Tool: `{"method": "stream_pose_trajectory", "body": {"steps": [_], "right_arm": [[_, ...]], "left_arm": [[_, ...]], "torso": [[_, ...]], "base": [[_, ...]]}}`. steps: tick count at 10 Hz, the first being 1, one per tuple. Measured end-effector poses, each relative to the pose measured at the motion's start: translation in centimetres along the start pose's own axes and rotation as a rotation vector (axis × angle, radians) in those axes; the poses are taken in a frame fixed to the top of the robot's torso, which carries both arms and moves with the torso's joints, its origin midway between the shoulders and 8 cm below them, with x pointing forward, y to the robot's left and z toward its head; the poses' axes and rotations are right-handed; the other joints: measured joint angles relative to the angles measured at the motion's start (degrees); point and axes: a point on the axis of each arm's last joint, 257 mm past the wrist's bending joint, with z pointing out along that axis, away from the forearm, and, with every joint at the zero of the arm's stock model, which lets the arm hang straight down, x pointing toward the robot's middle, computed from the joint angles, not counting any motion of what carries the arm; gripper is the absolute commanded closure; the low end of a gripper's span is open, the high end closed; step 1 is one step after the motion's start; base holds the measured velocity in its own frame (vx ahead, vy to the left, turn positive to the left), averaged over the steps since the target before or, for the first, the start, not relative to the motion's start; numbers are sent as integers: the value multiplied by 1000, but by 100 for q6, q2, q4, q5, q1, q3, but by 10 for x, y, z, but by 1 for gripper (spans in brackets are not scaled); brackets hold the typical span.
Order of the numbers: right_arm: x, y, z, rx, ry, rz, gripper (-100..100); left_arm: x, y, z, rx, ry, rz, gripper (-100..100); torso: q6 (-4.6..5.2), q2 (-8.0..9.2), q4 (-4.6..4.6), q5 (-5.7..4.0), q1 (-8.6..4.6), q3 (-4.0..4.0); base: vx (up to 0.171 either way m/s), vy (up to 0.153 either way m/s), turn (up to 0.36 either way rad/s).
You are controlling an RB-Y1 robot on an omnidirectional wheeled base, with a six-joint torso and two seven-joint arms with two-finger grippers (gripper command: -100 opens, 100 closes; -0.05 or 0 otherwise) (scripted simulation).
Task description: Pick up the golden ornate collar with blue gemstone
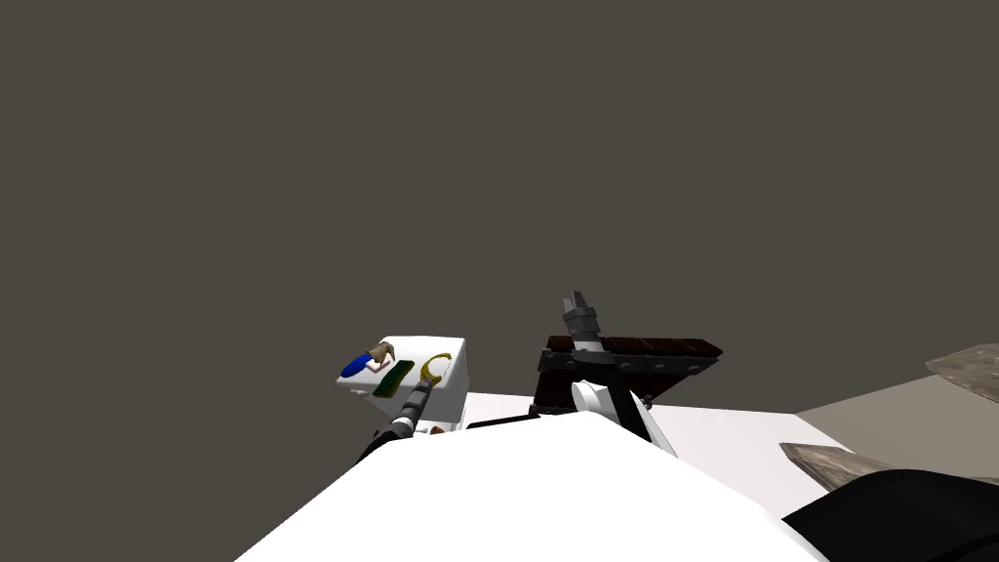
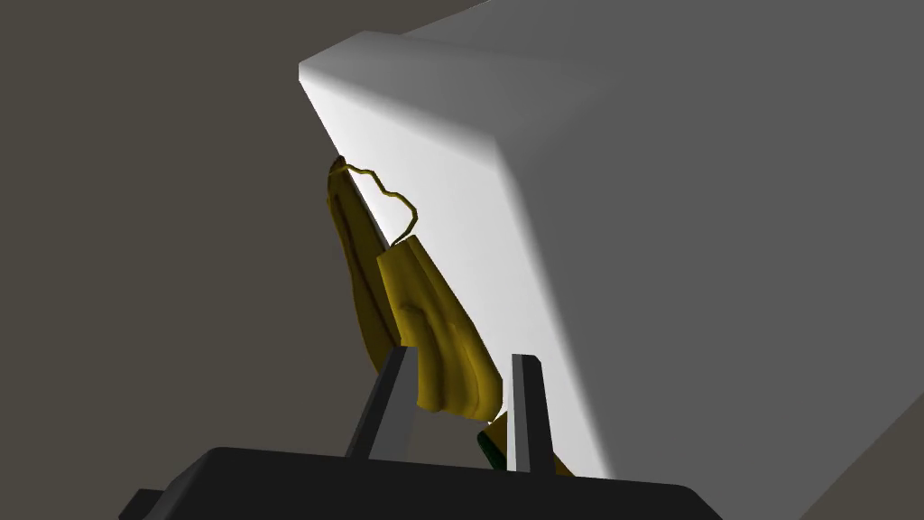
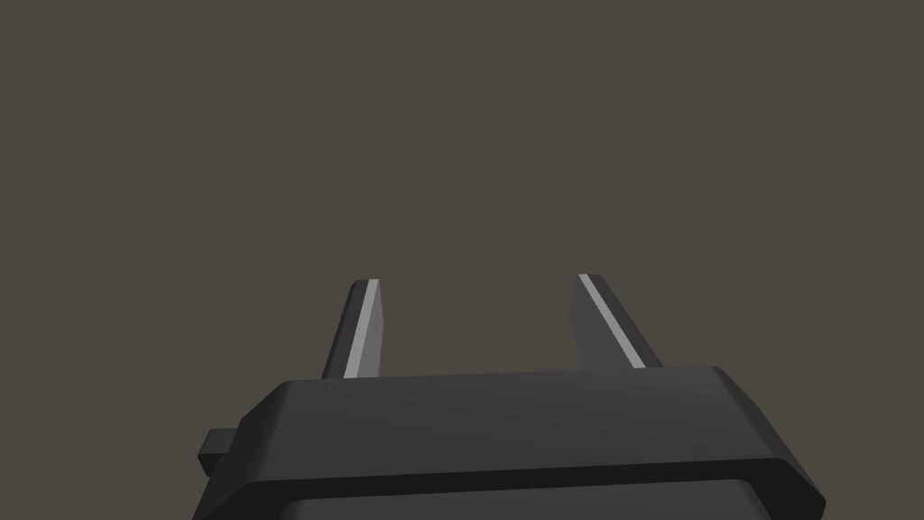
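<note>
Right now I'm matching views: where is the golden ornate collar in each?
Head view: golden ornate curved collar atop the white block, at the left hand.
Left wrist view: between that hand's fingers, against the block.
Right wrist view: the right hand, open.
Shared landmark: the block.

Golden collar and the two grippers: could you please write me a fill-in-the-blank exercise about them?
The left gripper is ____ on the golden collar. The right gripper is ____. The block next to the collar is ____ in colour.
Missing words: shut, open, white.
</note>
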Motion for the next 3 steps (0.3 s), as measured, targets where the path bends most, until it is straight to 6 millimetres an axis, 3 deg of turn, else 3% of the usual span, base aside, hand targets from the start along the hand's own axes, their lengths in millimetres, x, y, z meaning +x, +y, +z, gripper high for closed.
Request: {"method": "stream_pose_trajectory", "body": {"steps": [1, 2, 3], "right_arm": [[0, 0, 0, 0, 0, 0, 0], [0, 0, 0, 0, 0, 0, 0], [0, 0, 0, 0, 0, 0, 0]], "left_arm": [[0, 0, 0, 0, 0, 0, 100], [-1, -2, -4, 0, 1, 1, 100], [-1, -2, -4, 0, 1, 2, 0]], "torso": [[0, 0, 0, 0, 0, 0], [-2, 5, 0, -2, -6, 2], [-1, 3, 0, -2, -5, 1]], "base": [[-9, -12, 36], [-6, -8, 14], [0, 0, 0]]}}
